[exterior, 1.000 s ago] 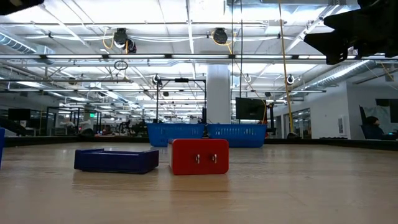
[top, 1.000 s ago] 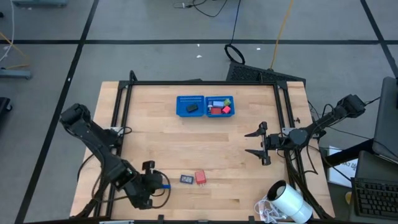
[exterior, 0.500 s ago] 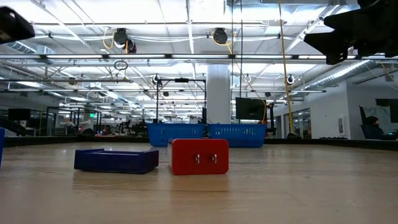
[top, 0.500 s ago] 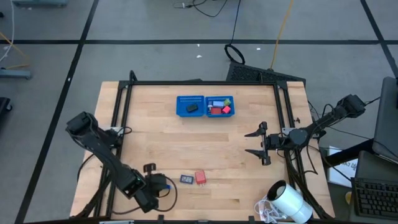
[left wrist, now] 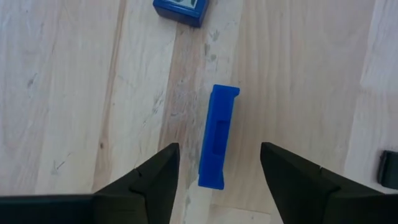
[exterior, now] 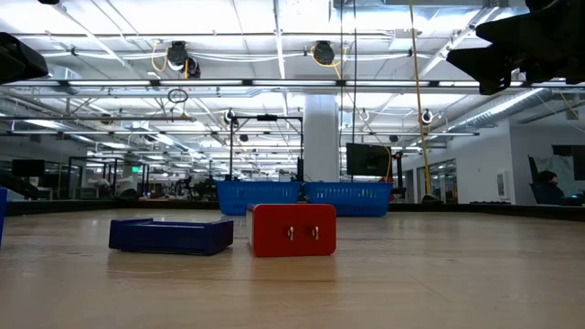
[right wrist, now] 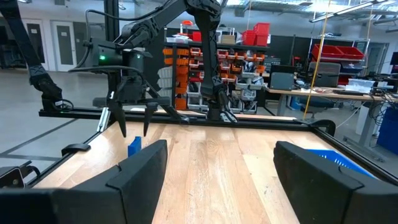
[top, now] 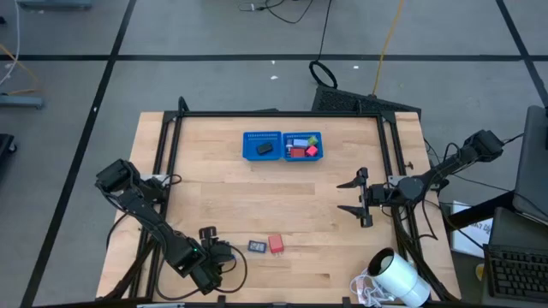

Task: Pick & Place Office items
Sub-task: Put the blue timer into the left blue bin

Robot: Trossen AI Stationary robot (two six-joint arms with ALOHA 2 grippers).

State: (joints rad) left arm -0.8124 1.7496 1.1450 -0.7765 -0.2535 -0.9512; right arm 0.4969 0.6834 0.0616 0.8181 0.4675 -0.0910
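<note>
A bright blue piece (left wrist: pixel 217 134) rests on the wooden table near its front left. My left gripper (left wrist: pixel 219 149) points down over it, open, with a finger on either side and a gap to each. Just right of it lie a dark blue piece (top: pixel 257 245) and a red block (top: pixel 276 244); the low view shows the dark blue piece (exterior: pixel 171 235) and red block (exterior: pixel 292 228) side by side. My right gripper (top: pixel 349 198) hovers open at the table's right, holding nothing. The right wrist view shows the left gripper (right wrist: pixel 134 118) above the blue piece (right wrist: pixel 134 148).
A blue mesh two-part tray (top: pixel 282 145) stands at the far middle with a dark piece in its left part and red and other pieces in its right. A big white cylinder (top: pixel 398 278) lies at the near right corner. Black frame rails (top: pixel 171 154) run along the table's edges.
My left gripper has come down and opened over the bright blue piece, which stays on the table between the fingers. The left arm's elbow has shifted a little toward the table. The dark blue piece and red block have not moved.
</note>
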